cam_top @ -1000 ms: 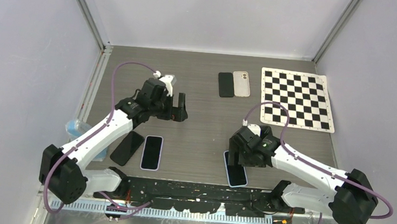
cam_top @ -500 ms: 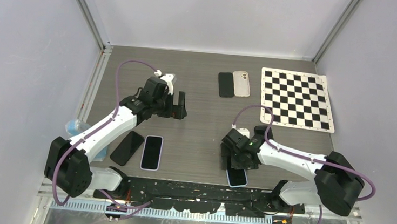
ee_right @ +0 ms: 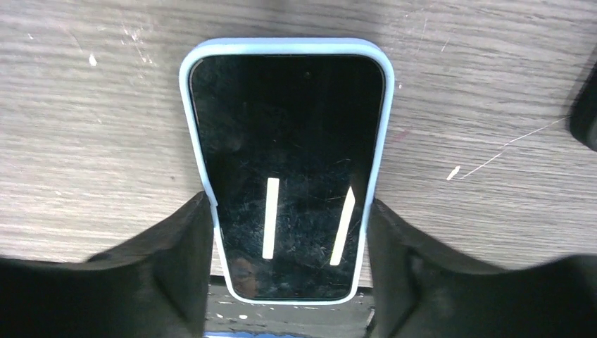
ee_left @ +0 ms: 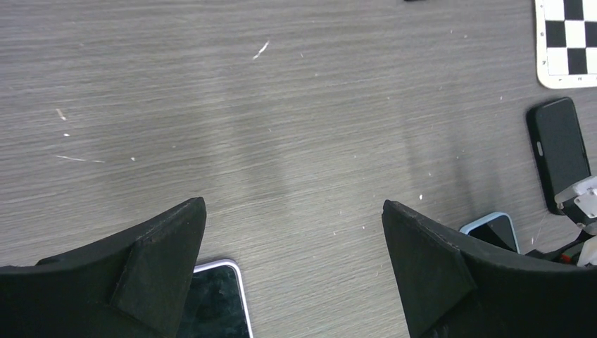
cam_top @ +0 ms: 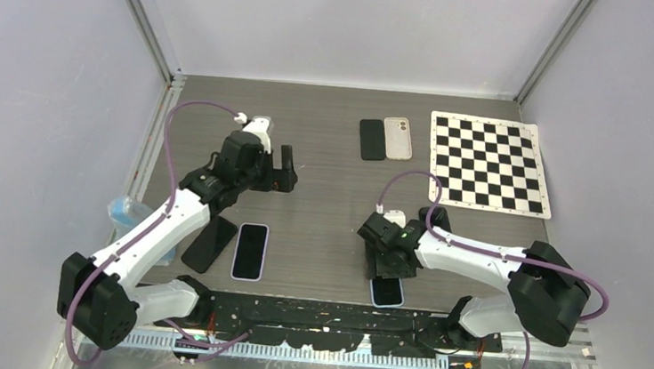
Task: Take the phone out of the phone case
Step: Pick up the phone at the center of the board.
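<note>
I see the phone [ee_right: 288, 162] lying screen up, flat on the grey table [cam_top: 321, 211], close to its near edge and in front of the right arm. It sits fully inside its pale blue phone case [ee_right: 281, 46], whose rim shows all round the dark glass. My right claw [ee_right: 288, 203] is low over it, one finger against each long side of the case; as far as I can tell it is pinching the case, I judge to steady it so the phone can be pushed or peeled out. My left claw [ee_left: 292, 203] hangs spread wide over bare table well to the left, holding nothing, probably waiting to help. Other handsets lie apart from the work: two near the left arm's base [cam_top: 250, 251] and two by the checkerboard mat [cam_top: 489, 163] at the far side.
</note>
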